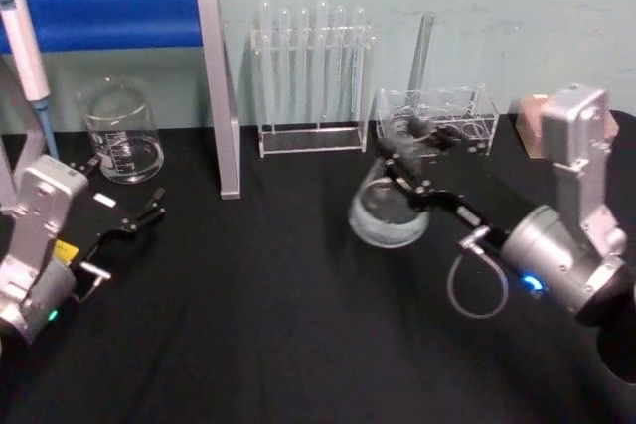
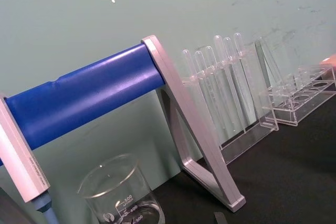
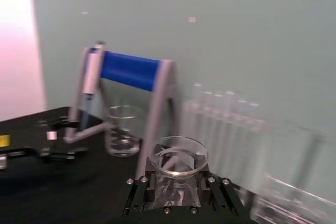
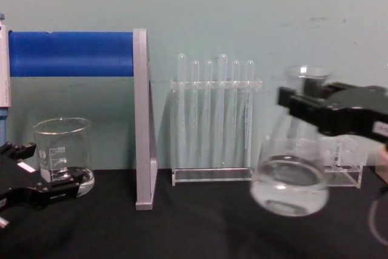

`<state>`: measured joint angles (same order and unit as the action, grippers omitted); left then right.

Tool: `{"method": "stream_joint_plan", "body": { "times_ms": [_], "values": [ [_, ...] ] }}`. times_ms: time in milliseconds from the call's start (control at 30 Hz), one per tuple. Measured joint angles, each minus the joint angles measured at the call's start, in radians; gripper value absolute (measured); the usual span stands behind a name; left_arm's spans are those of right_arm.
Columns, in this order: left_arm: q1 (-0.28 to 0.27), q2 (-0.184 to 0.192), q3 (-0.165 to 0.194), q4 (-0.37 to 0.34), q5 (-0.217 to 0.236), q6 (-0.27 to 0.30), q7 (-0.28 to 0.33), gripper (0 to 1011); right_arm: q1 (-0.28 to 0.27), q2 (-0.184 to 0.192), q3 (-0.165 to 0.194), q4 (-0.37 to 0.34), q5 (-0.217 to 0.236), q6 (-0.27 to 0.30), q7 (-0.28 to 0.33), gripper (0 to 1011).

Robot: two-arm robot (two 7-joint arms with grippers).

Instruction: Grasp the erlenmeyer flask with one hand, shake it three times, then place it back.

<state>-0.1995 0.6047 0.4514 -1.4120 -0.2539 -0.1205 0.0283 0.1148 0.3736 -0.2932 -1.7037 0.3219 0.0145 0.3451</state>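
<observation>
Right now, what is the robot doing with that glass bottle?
The right gripper is clamped on the neck of the erlenmeyer flask, holding it tilted and apparently just off the black table. The left gripper sits open and idle near the glass beaker on the robot's left.

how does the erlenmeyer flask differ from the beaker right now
Shape: the erlenmeyer flask is conical with a narrow neck; the beaker is straight-walled with printed graduations. State: the flask is clamped at its neck in the right tool, tilted; the beaker stands upright on the table, untouched, near the open left tool. Both are clear glass.
</observation>
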Motion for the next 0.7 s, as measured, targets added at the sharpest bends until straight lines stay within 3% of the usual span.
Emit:
{"method": "stream_joint_plan", "body": {
  "times_ms": [400, 700],
  "values": [
    [0.0, 0.0, 0.0, 0.0, 0.0, 0.0, 0.0, 1001, 0.087, -0.028, -0.126, 0.057, 0.021, -0.002, 0.11, 449],
    [0.0, 0.0, 0.0, 0.0, 0.0, 0.0, 0.0, 1001, 0.116, -0.033, -0.155, 0.083, 0.033, -0.009, 0.113, 449]
  ]
}}
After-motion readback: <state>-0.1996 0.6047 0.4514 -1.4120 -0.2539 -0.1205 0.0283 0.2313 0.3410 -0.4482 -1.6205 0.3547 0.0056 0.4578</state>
